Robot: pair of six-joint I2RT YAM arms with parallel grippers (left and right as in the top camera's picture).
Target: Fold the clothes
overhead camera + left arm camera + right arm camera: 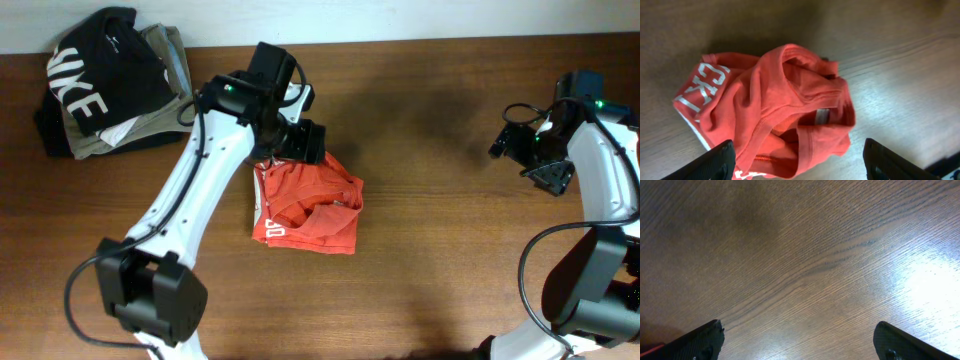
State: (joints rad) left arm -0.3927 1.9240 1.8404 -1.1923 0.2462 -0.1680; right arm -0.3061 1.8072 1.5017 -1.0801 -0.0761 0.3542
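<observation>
Soft red-orange T-shirt (pixel 308 205) sits bundled, roughly folded, on the brown wooden counter (pixel 430 250); tidying is left, I'd say. Left gripper (pixel 799 157) above it, right gripper (pixel 799 340) aside, jaws spread, empty.

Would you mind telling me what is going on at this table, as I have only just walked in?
Two robot arms are folding a red-orange T-shirt, which lies in a rumpled, roughly rectangular bundle on the wooden table. The left claw hangs open over it, holding nothing. The right claw, also open, is off to the side, away from it. A black garment lies piled in a corner.
</observation>
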